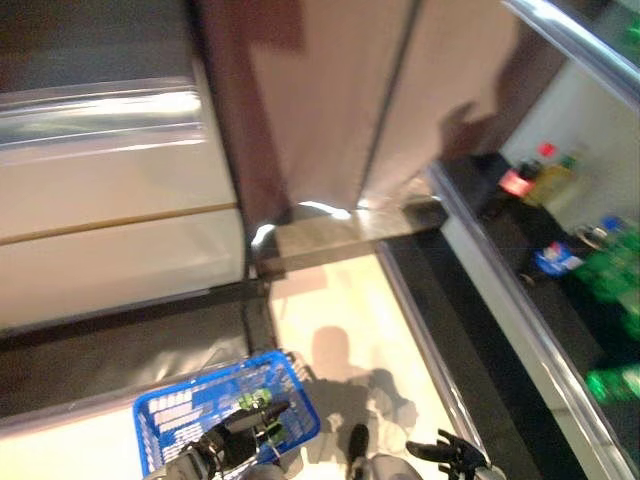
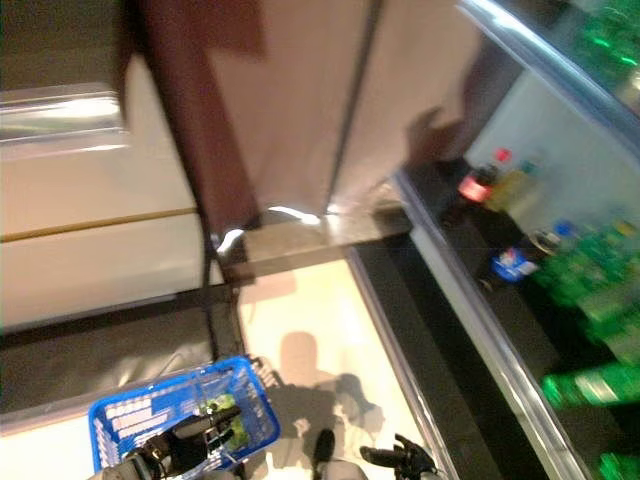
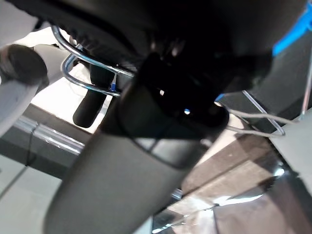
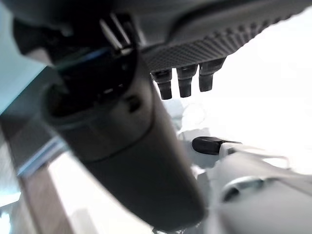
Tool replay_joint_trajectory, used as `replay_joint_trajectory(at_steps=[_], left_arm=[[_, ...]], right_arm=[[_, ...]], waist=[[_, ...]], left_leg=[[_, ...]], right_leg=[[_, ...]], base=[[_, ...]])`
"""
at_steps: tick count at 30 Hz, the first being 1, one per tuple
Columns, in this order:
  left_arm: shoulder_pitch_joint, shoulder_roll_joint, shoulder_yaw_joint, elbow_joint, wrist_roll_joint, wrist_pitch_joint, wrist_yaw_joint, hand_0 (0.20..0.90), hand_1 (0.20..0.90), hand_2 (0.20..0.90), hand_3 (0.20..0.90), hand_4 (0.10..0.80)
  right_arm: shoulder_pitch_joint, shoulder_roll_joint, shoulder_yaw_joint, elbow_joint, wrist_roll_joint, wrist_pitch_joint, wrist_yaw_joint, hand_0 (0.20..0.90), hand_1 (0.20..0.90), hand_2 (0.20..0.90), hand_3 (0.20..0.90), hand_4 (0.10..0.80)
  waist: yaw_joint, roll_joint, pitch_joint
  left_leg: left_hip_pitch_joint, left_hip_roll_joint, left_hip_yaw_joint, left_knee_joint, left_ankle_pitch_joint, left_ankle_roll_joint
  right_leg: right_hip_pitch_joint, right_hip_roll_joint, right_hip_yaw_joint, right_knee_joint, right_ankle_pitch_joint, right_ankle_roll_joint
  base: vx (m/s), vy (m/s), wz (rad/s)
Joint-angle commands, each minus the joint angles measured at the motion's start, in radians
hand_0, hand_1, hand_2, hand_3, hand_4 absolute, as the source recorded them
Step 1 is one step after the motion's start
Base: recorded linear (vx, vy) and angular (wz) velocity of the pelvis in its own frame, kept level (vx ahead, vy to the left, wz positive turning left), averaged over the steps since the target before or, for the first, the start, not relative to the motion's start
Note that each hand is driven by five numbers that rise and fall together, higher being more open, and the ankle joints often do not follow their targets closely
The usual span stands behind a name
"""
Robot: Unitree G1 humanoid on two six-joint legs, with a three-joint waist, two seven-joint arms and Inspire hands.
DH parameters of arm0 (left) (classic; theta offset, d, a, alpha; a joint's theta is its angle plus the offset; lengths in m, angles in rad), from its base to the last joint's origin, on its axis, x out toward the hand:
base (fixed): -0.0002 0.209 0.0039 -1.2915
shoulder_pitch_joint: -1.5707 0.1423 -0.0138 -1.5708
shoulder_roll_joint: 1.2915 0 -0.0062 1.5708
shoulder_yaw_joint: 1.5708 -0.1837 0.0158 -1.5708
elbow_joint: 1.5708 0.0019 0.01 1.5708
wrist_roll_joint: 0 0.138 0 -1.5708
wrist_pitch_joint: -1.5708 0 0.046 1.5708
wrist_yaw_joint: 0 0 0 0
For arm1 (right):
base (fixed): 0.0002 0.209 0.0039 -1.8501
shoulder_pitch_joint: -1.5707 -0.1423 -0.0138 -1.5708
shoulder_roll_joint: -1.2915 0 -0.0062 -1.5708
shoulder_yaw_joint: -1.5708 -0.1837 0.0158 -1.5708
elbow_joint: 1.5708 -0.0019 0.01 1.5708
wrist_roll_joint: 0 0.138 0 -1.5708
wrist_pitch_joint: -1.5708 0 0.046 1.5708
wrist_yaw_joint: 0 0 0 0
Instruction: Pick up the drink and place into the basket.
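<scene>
Left hand (image 1: 235, 440) clenched on basket (image 1: 170, 415) handle; right hand (image 1: 450, 458) empty, fingers straight; next reach to shelf drinks (image 1: 610, 265)

The basket (image 1: 170, 420) is blue plastic lattice with thin bright metal wire handles (image 3: 80, 61), shiny in the left wrist view; the left hand (image 1: 232, 440) and right hand (image 1: 455, 455) are dark, matt plastic — the right one's palm knurled; the floor (image 1: 350, 310) is pale, smooth and glossy; the cooler rail (image 1: 520, 310) at right is polished metal; bottles (image 1: 610, 265) on the shelf look like glossy plastic.
</scene>
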Motion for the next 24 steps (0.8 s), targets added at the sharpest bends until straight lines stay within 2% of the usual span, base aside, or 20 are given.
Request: replay_joint_trajectory(at_steps=[1,2,3,4,5,6,9,10,13,15,16,17,18,19,20,22,24], left_arm=[[-0.056,-0.063,0.025,-0.089,-0.055,-0.046,-0.143,0.300,0.300,0.300,0.200,0.100],[-0.053,-0.066,0.031,-0.087,-0.034,-0.045,-0.153,0.300,0.300,0.300,0.200,0.100],[-0.045,-0.072,0.049,-0.087,-0.050,-0.049,-0.149,0.300,0.300,0.300,0.200,0.100],[-0.042,-0.073,0.056,-0.089,-0.054,-0.053,-0.148,0.300,0.300,0.300,0.200,0.100],[-0.038,-0.075,0.061,-0.092,-0.047,-0.054,-0.152,0.300,0.300,0.300,0.200,0.100],[-0.038,-0.072,0.068,-0.080,-0.050,-0.062,-0.155,0.300,0.300,0.300,0.200,0.100],[-0.042,-0.069,0.078,-0.070,-0.062,-0.063,-0.158,0.300,0.300,0.300,0.200,0.100],[-0.036,-0.073,0.082,-0.071,-0.068,-0.066,-0.152,0.300,0.300,0.300,0.200,0.100],[-0.030,-0.082,0.076,-0.082,-0.080,-0.067,-0.142,0.300,0.300,0.300,0.200,0.100],[-0.021,-0.086,0.072,-0.079,-0.065,-0.069,-0.151,0.300,0.300,0.300,0.200,0.100],[-0.006,-0.090,0.072,-0.073,-0.069,-0.077,-0.156,0.300,0.300,0.300,0.200,0.100],[-0.003,-0.090,0.073,-0.072,-0.074,-0.079,-0.155,0.300,0.300,0.300,0.200,0.100],[0.015,-0.091,0.080,-0.071,-0.086,-0.089,-0.154,0.300,0.300,0.300,0.200,0.100],[0.020,-0.091,0.084,-0.072,-0.096,-0.090,-0.148,0.300,0.300,0.300,0.200,0.100],[0.031,-0.093,0.092,-0.073,-0.109,-0.094,-0.140,0.300,0.300,0.300,0.200,0.100],[0.043,-0.096,0.098,-0.073,-0.116,-0.102,-0.133,0.300,0.300,0.300,0.200,0.100],[0.038,-0.100,0.093,-0.061,-0.093,-0.095,-0.131,0.300,0.300,0.300,0.200,0.100]], right_arm=[[0.042,-0.019,0.010,0.003,-0.019,-0.012,-0.014,0.900,0.900,0.900,0.900,0.800],[0.047,-0.019,0.005,0.005,-0.018,-0.011,-0.014,0.900,0.900,0.900,0.900,0.800],[0.049,-0.026,-0.004,0.011,-0.072,-0.019,-0.001,0.900,0.900,0.900,0.900,0.800],[0.049,-0.028,-0.007,0.015,-0.084,-0.020,0.003,0.900,0.900,0.900,0.900,0.800],[0.048,-0.032,-0.010,0.019,-0.079,-0.019,0.004,0.900,0.900,0.900,0.900,0.800],[0.044,-0.033,-0.021,0.041,-0.077,-0.018,0.006,0.900,0.900,0.900,0.900,0.800],[0.050,-0.035,-0.027,0.069,-0.091,-0.017,0.008,0.900,0.900,0.900,0.900,0.800],[0.055,-0.037,-0.031,0.075,-0.102,-0.019,0.006,0.900,0.900,0.900,0.900,0.800],[0.062,-0.048,-0.027,0.077,-0.099,-0.018,-0.002,0.900,0.900,0.900,0.900,0.800],[0.060,-0.059,-0.029,0.077,-0.086,-0.015,-0.007,0.900,0.900,0.900,0.900,0.800],[0.057,-0.067,-0.033,0.075,-0.091,-0.009,-0.007,0.900,0.900,0.900,0.900,0.800],[0.055,-0.070,-0.032,0.074,-0.095,-0.006,-0.006,0.900,0.900,0.900,0.900,0.800],[0.047,-0.080,-0.030,0.069,-0.111,0.007,0.000,0.900,0.900,0.900,0.900,0.800],[0.045,-0.083,-0.028,0.067,-0.123,0.010,0.003,0.900,0.900,0.900,0.900,0.800],[0.039,-0.092,-0.023,0.063,-0.139,0.017,0.009,0.900,0.900,0.900,0.900,0.800],[0.027,-0.101,-0.020,0.056,-0.150,0.029,0.017,0.900,0.900,0.900,0.900,0.800],[0.020,-0.102,-0.018,0.057,-0.134,0.034,0.016,0.900,0.900,0.900,0.900,0.800]], waist=[[0.006,0.046,-0.074],[0.009,0.047,-0.078],[0.014,0.053,-0.088],[0.011,0.057,-0.093],[0.014,0.062,-0.095],[-0.001,0.065,-0.100],[-0.017,0.058,-0.109],[-0.018,0.055,-0.107],[-0.021,0.053,-0.099],[-0.016,0.053,-0.095],[-0.008,0.051,-0.097],[-0.004,0.050,-0.098],[0.009,0.046,-0.103],[0.011,0.046,-0.104],[0.020,0.045,-0.106],[0.032,0.045,-0.109],[0.027,0.062,-0.121]], left_leg=[[-0.063,-0.069,-0.067,-0.003,-0.010,0.019],[-0.064,-0.065,-0.040,-0.003,-0.005,0.016],[-0.064,-0.048,0.027,-0.001,0.007,0.009],[-0.066,-0.038,0.056,0.001,0.014,0.010],[-0.065,-0.028,0.083,0.003,0.019,0.008],[-0.065,-0.015,0.105,0.006,0.017,0.018],[-0.064,0.015,0.122,0.009,0.040,-0.007],[-0.063,0.029,0.126,0.011,0.058,-0.025],[-0.064,0.055,0.126,0.015,0.084,-0.050],[-0.069,0.056,0.080,0.017,0.086,-0.056],[-0.072,0.040,0.004,0.024,0.077,-0.057],[-0.072,0.034,-0.023,0.028,0.071,-0.057],[-0.071,0.007,-0.135,0.048,0.047,-0.057],[-0.070,0.002,-0.161,0.057,0.041,-0.059],[-0.065,-0.012,-0.231,0.079,0.023,-0.062],[-0.071,-0.026,-0.292,0.100,0.022,-0.055],[-0.047,-0.022,-0.298,0.080,0.010,-0.070]], right_leg=[[0.050,-0.062,-0.009,-0.019,0.079,0.074],[0.061,-0.065,-0.020,-0.045,0.085,0.071],[0.085,-0.094,-0.077,-0.084,0.105,0.066],[0.096,-0.097,-0.095,-0.095,0.100,0.061],[0.103,-0.091,-0.096,-0.108,0.094,0.055],[0.103,-0.065,-0.070,-0.112,0.062,0.044],[0.118,-0.012,-0.036,-0.182,0.052,0.033],[0.125,-0.007,-0.041,-0.216,0.072,0.033],[0.135,0.009,-0.037,-0.259,0.096,0.025],[0.140,0.021,-0.016,-0.268,0.094,0.019],[0.142,0.027,0.014,-0.275,0.095,0.018],[0.143,0.027,0.023,-0.277,0.096,0.019],[0.142,0.028,0.065,-0.285,0.100,0.020],[0.143,0.029,0.078,-0.287,0.100,0.020],[0.145,0.028,0.117,-0.294,0.103,0.018],[0.129,0.020,0.148,-0.298,0.120,0.010],[0.143,0.010,0.163,-0.299,0.106,0.019]], base=[[-0.129,-0.052,-1.19],[-0.183,-0.088,-1.45],[-0.201,-0.123,-1.55],[-0.223,-0.144,-1.90],[-0.238,-0.257,-1.94],[-0.214,-0.295,-2.23],[-0.178,-0.375,-1.71],[-0.111,-0.309,-0.65],[-0.130,-0.226,-0.80],[-0.090,-0.154,-0.58],[-0.031,-0.106,-0.49],[0.020,-0.090,-0.72],[0.052,-0.024,-0.72],[0.078,-0.025,-1.11],[0.005,0.009,-1.31],[0.004,0.031,-1.37],[0.128,0.088,-0.86]])
